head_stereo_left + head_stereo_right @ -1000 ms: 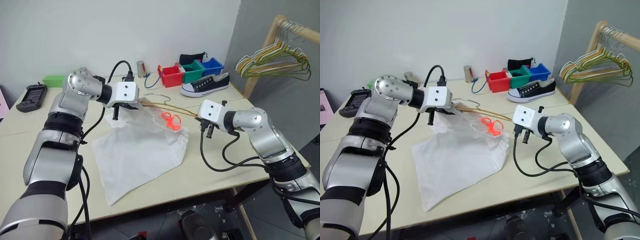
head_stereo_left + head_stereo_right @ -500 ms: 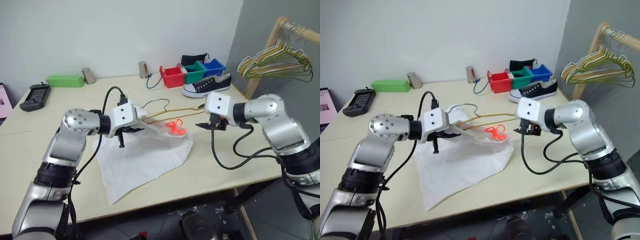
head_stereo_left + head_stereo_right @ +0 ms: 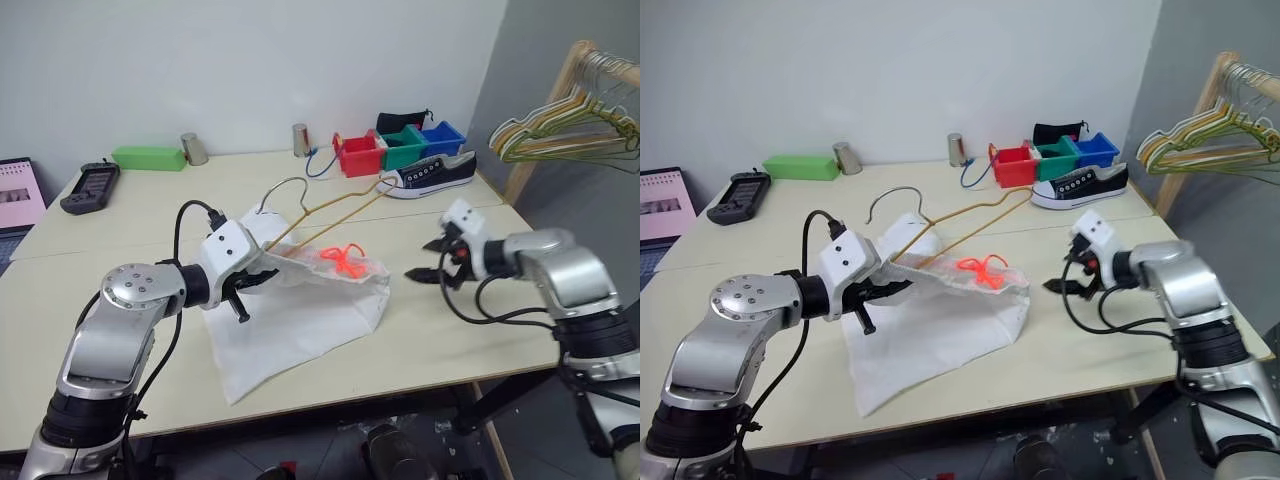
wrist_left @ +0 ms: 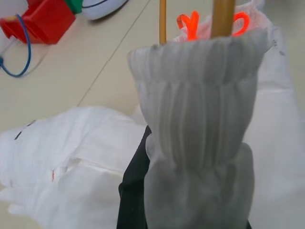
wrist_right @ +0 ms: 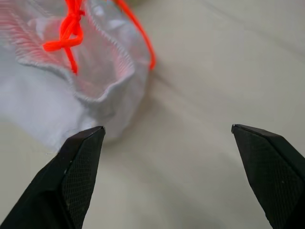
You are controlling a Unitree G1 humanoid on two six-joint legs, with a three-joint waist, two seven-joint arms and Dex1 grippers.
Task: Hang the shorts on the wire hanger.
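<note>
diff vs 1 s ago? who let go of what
The right gripper let go of the thin yellow-tan wire hanger and dropped to hover open beside the white fabric shorts. The left gripper pulled back and lower, shut on the gathered waistband. Shorts lie on the table as before, only the hanger's left end tucked into the waistband.

I'm looking at white shorts (image 3: 300, 310) with an orange-red drawstring (image 3: 340, 260) on the pale beige table (image 3: 130, 230), a yellow-tan wire hanger (image 3: 335, 208) with a grey hook rising from them. Near the far edge I've got red (image 3: 358, 153), green (image 3: 403, 147) and blue bins (image 3: 443, 137), a black-and-white sneaker (image 3: 432, 178) and a green box (image 3: 148, 158).
</note>
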